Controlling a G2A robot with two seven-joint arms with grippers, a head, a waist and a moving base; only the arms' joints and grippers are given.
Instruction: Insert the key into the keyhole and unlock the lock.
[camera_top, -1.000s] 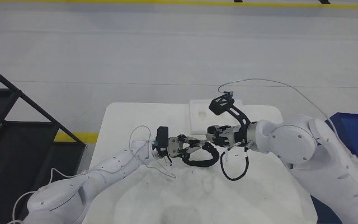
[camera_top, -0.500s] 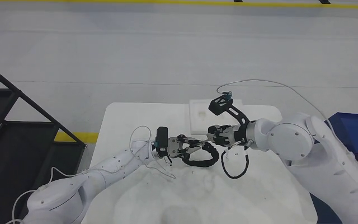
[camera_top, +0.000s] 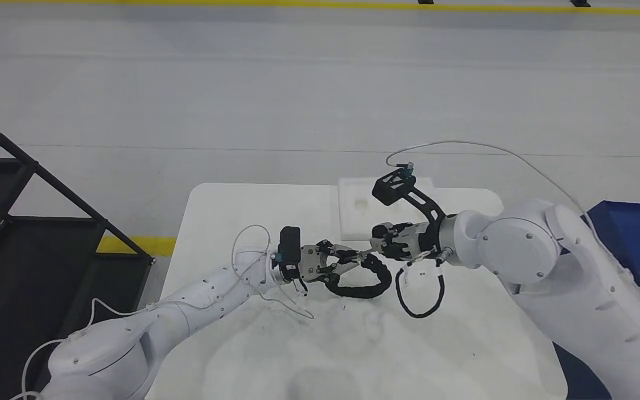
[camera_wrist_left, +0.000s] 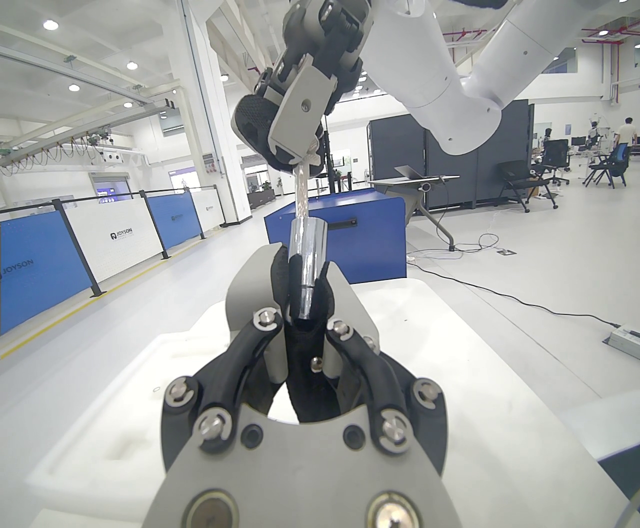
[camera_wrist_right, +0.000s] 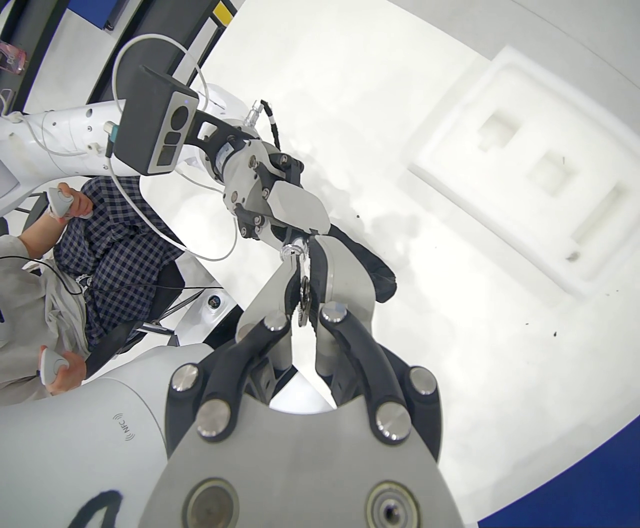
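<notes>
- The left gripper (camera_wrist_left: 300, 272), closed tight on the lock (camera_wrist_left: 308, 240), should hold it rigid.
- The key (camera_wrist_left: 301, 192) has its tip at the lock's end face and seems to be entering. It is best pushed straight along the lock's axis, then twisted.
- The right gripper (camera_wrist_right: 305, 265), directly beyond the lock, pinches the key's head.

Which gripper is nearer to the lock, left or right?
Left. The left gripper is shut on the lock itself; the right gripper holds the key, whose tip meets the lock's silver end.
</notes>
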